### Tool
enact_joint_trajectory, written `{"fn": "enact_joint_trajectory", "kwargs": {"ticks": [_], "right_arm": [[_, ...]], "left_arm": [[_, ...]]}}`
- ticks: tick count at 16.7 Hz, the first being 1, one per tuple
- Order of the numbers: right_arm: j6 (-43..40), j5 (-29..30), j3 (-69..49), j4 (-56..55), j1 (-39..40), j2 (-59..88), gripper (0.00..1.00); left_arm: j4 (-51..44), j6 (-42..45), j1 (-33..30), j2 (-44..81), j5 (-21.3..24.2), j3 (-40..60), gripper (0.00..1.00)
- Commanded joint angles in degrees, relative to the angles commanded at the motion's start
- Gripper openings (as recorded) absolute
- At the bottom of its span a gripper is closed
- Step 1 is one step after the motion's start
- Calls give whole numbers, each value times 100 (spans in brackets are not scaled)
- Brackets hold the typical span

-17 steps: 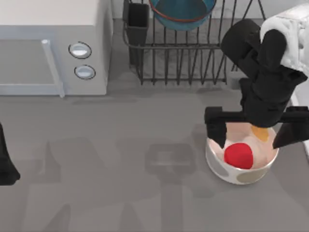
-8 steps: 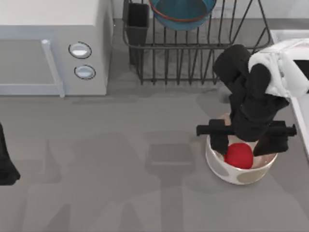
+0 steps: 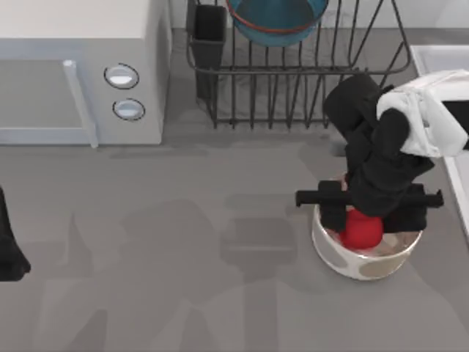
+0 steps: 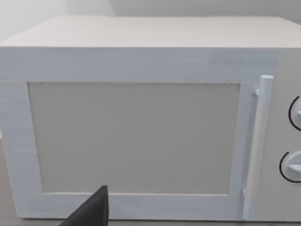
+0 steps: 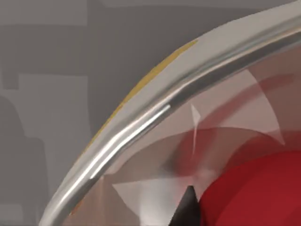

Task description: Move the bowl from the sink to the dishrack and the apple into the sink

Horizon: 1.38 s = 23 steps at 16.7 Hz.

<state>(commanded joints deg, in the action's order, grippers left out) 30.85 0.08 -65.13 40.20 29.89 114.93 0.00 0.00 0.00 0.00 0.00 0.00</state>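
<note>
Covering the whole top view, a flat grey table (image 3: 183,220) carries a white microwave (image 3: 80,70) at its far left corner, the black wire dishrack (image 3: 293,81) along the far edge, and the pale sink (image 3: 440,59) at the far right edge. Blue-teal bowl (image 3: 277,18) with the reddish rim sits in the dishrack, beside the black utensil cup (image 3: 209,29) at the rack's left corner. Apple (image 3: 360,229) lies inside a cream spotted bowl (image 3: 363,264) near the right edge of the table, in front of the rack, not in the sink. Right gripper (image 3: 370,213) is down inside the spotted bowl, fingers spread wide with one on each side of the apple, just beside it; contact cannot be told, nothing gripped yet. Right wrist view shows the spotted bowl's shiny rim (image 5: 141,127) and the apple (image 5: 254,193) very close, with a dark fingertip (image 5: 188,209) against it. Left arm sits parked at the left edge of the table; its wrist view faces the microwave door (image 4: 134,136) and handle (image 4: 256,146). Middle and near side of the table lie bare.
</note>
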Motion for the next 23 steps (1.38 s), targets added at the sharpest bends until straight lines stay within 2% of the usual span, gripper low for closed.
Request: {"fn": "enact_joint_trajectory", "kwargs": {"ticks": [13,21,23], "right_arm": [[0,0,0,0,0,0,2],[0,0,0,0,0,0,0],[-59,114,-395,94,-94,-408,0]], "left_arm": [[0,0,0,0,0,0,100],[0,0,0,0,0,0,100],[0,0,0,0,0,0,100]]}}
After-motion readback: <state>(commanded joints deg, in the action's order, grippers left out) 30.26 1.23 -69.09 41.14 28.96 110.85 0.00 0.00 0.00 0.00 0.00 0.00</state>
